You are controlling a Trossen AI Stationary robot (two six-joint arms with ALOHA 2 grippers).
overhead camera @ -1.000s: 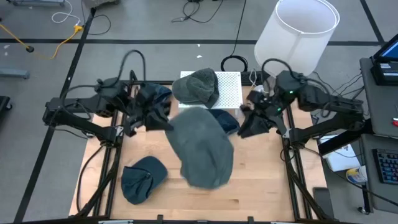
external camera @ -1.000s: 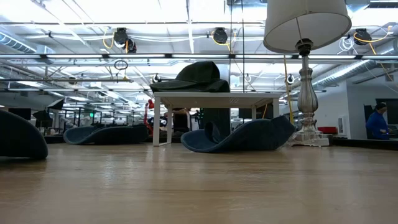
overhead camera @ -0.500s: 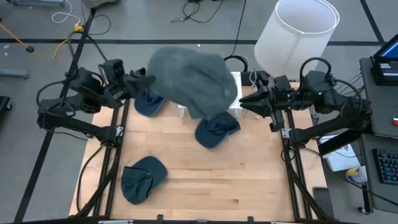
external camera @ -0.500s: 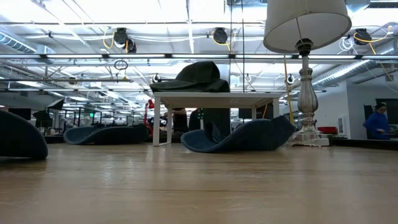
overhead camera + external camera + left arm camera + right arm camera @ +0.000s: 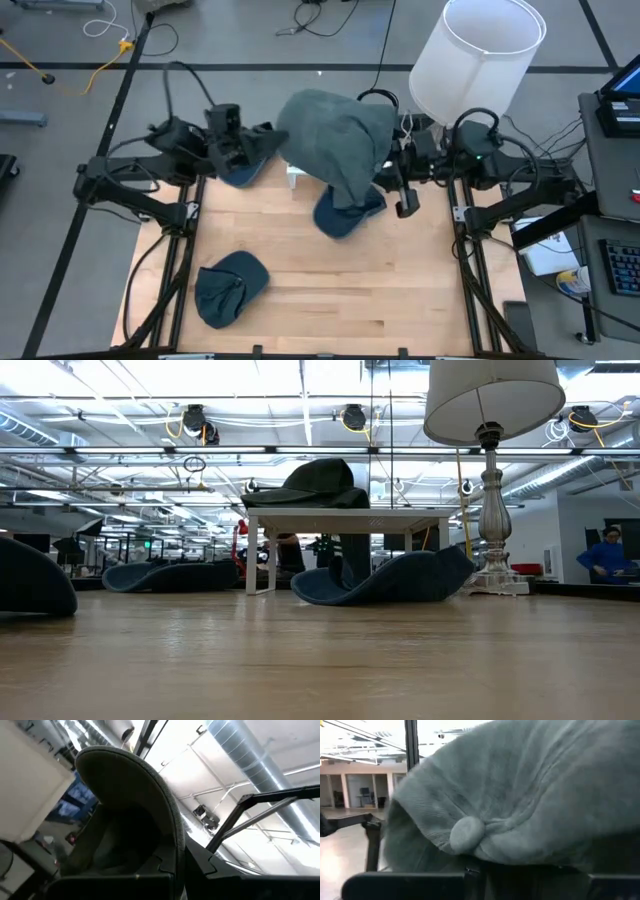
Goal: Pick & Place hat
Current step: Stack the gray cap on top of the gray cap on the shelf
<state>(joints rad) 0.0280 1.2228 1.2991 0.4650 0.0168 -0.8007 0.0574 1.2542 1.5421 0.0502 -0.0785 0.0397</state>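
Clearly, the wooden table (image 5: 400,290) fills the middle of the high view, and the white lamp shade (image 5: 478,52) stands at its far right corner. Between the 2 arms, a grey hat (image 5: 338,140) hangs in the air above the far part of the table, over the small white stand (image 5: 345,517), of which only a bit shows from above. The left gripper (image 5: 268,140) is at the hat's left edge, and its fingers are fully closed on the fabric; its wrist view shows the curved brim close in front. The right gripper (image 5: 392,170) is at the hat's right side, its fingers slightly apart at the cloth, and its wrist view is filled with the hat's crown and top button (image 5: 466,834). Under the hanging hat, a dark blue cap (image 5: 345,212) lies on the wood. Another blue cap (image 5: 237,168) lies just below the left gripper. A 3rd dark teal cap (image 5: 228,286) rests near the front left corner, well apart from the others. On the stand, another dark hat (image 5: 315,484) sits in the low view.
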